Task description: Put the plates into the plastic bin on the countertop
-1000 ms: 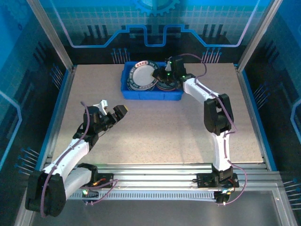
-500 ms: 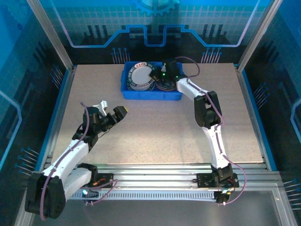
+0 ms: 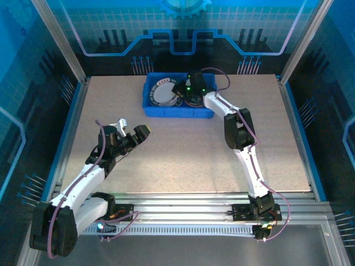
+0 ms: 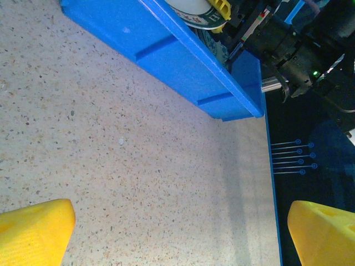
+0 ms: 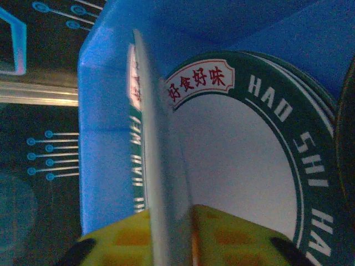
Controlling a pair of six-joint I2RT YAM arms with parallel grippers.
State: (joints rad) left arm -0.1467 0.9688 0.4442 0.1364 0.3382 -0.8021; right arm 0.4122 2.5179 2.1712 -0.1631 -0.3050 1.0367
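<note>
the right gripper (image 5: 166, 235) has its yellow fingers (image 5: 119, 238) pressed on either side of 1 held plate (image 5: 161, 166), which stands on edge in the right wrist view, thin rim toward the camera. just beyond it, lying flat, is a white plate with a dark green rim (image 5: 238, 160), lettered in white and carrying a red-character label; whether the 2 touch cannot be told. both sit inside the blue plastic bin (image 5: 105, 138), whose walls rise behind and to the left.

from above, the right gripper (image 3: 186, 88) is over the middle of the bin (image 3: 177, 111), the white plate (image 3: 163, 94) in the bin's left half and a darker plate (image 3: 195, 101) in its right half, partly under the arm. the bin rests at the far edge of the countertop (image 3: 183, 155).

the left gripper (image 3: 133, 130) hovers over the countertop's left side, well apart from the bin, its 2 yellow fingers (image 4: 33, 233) spread wide with nothing between them. its wrist view looks across bare speckled countertop (image 4: 138, 166) to the bin's near wall (image 4: 166, 55).
</note>
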